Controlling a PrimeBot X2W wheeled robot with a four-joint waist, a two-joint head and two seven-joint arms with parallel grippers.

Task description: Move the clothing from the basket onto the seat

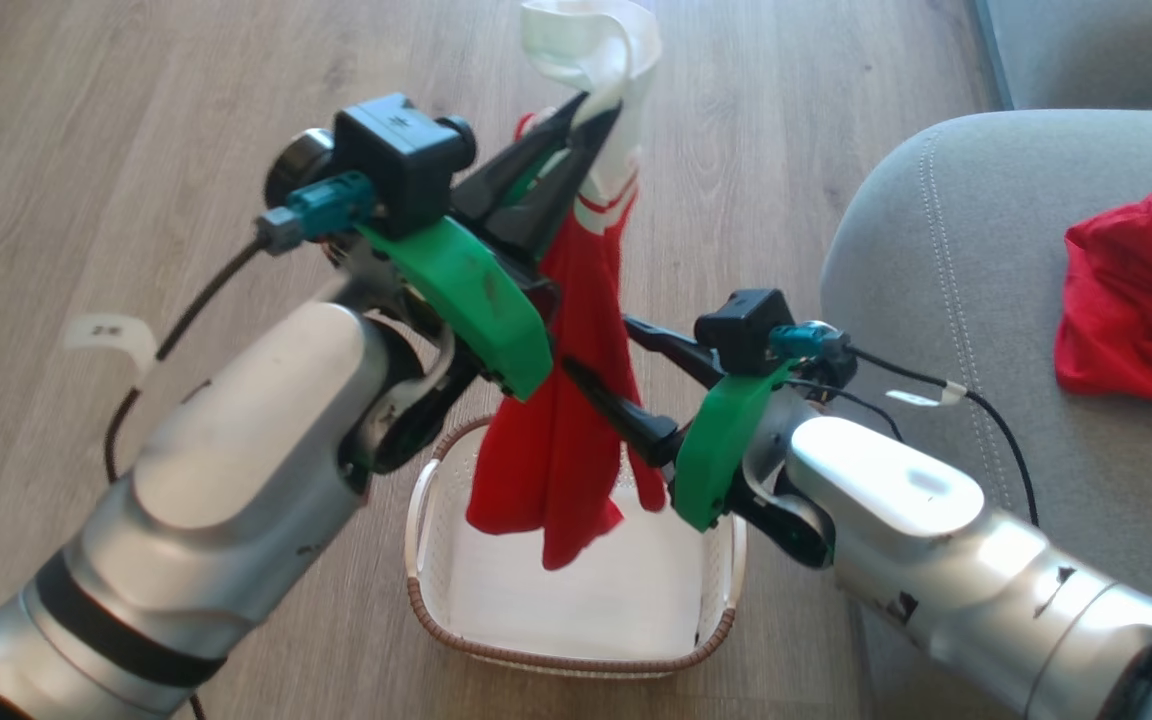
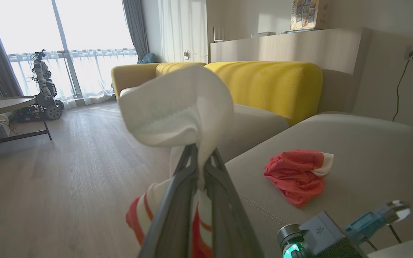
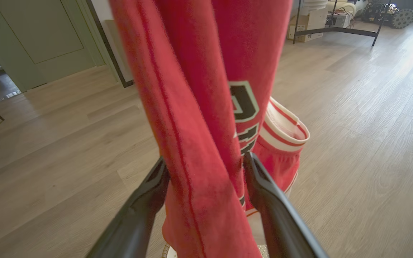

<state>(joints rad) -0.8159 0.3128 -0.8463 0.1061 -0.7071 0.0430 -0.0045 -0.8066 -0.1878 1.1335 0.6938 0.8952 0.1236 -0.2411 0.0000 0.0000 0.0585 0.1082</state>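
Note:
A red jersey (image 1: 576, 400) with white trim and black-and-white lettering (image 3: 244, 104) hangs straight down over the white basket (image 1: 576, 662). My left gripper (image 1: 594, 108) is shut on its white trim (image 2: 177, 107) at the top, well above the basket. My right gripper (image 1: 596, 345) is open, with one finger on each side of the hanging jersey at mid-height; the right wrist view shows the fabric filling the gap between its fingers (image 3: 149, 200). A second red garment (image 1: 1136, 300) lies crumpled on the grey seat (image 1: 936, 250), which is right of the basket.
The basket stands on wooden floor (image 1: 136, 120) a short way left of the seat. Yellow sofa backs (image 2: 271, 86) rise behind the seat. A round table (image 2: 2, 104) and another robot (image 2: 43, 89) stand far off by the window. My right arm's cables hang above the seat.

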